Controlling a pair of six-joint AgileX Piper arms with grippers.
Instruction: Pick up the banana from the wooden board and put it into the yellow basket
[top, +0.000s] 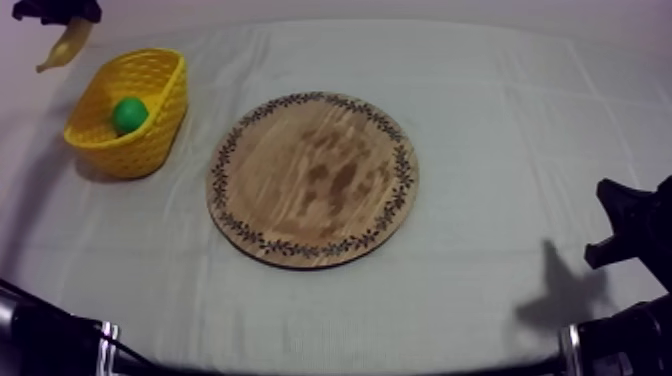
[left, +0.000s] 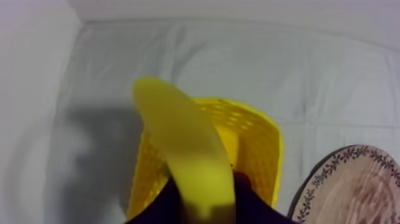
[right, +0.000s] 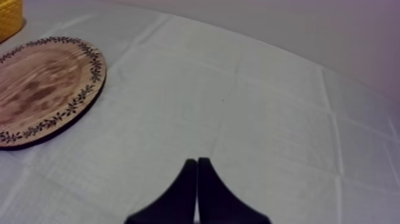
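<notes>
My left gripper (left: 205, 193) is closed round the banana (left: 181, 143). The jaws are parted just by its thickness and pinch it near one end, so most of its length sticks out free ahead of me. In the top view the left gripper (top: 55, 12) hangs high at the far left with the banana (top: 63, 47) dangling beneath it, off the board (top: 313, 178) and just beside the basket (top: 130, 100). From my wrist the basket (left: 256, 149) lies right behind the banana, so I judge I am over it or nearly so. A green fruit (top: 129, 114) sits in the basket. The board bears nothing.

My right gripper (right: 196, 179) has its jaws pressed together in a narrow wedge with nothing in them. It hangs well above the table at my right side (top: 625, 225), over bare cloth and well apart from the board.

The banana is a toy, so I take it to be light and stiff, with a smooth curved skin that may slip. Held this close to one end, it could pivot in my grip or swing. A hold at the middle of the curve, across the narrow way, would be steadier. Its lightness means a modest squeeze should do. On release it may bounce off the green fruit or catch the rim, so I judge a low drop safer.
</notes>
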